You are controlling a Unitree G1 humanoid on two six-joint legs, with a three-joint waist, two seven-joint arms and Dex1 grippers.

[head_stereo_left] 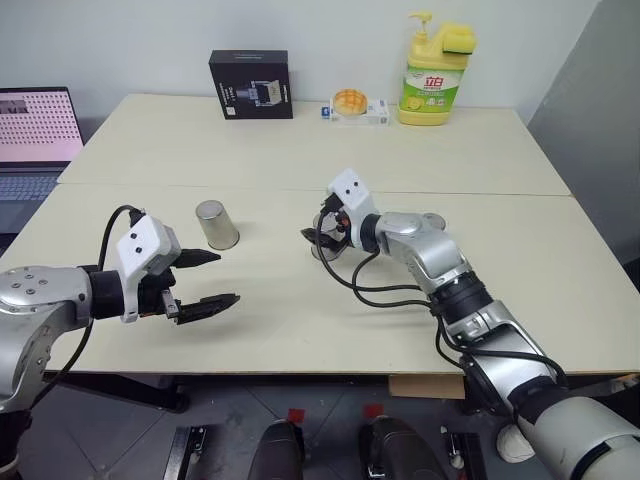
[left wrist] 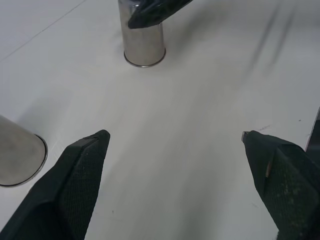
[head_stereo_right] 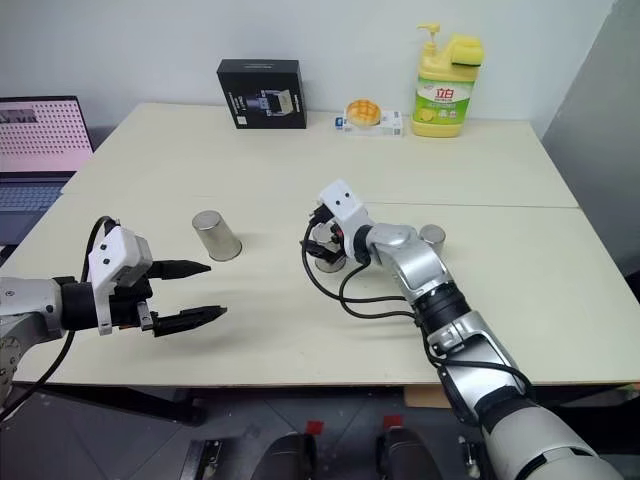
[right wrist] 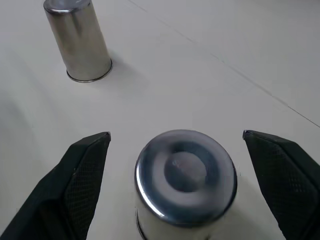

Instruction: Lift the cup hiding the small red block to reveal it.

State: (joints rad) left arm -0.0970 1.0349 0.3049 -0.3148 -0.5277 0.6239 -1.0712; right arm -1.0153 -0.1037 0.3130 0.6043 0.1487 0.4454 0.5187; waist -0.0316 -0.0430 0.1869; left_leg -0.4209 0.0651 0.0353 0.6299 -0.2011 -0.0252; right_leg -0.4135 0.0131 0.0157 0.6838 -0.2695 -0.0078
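Three steel cups stand upside down on the table: a left cup [head_stereo_left: 216,224], a middle cup [right wrist: 185,180] and a right cup [head_stereo_right: 432,236] partly behind my right arm. My right gripper [right wrist: 176,134] is open, its fingers on either side of the middle cup and not touching it. My left gripper [head_stereo_left: 228,277] hangs open and empty above the table, in front of the left cup [left wrist: 17,150]. In the left wrist view the middle cup [left wrist: 144,40] shows with a right finger over it. The small red block is hidden, and I cannot tell under which cup.
An open laptop [head_stereo_left: 35,140] sits at the far left. Along the back of the table [head_stereo_left: 300,330] stand a black box [head_stereo_left: 250,85], a small packet with a bun [head_stereo_left: 358,105] and a yellow dish-soap bottle [head_stereo_left: 435,70]. The table's front edge is close below both arms.
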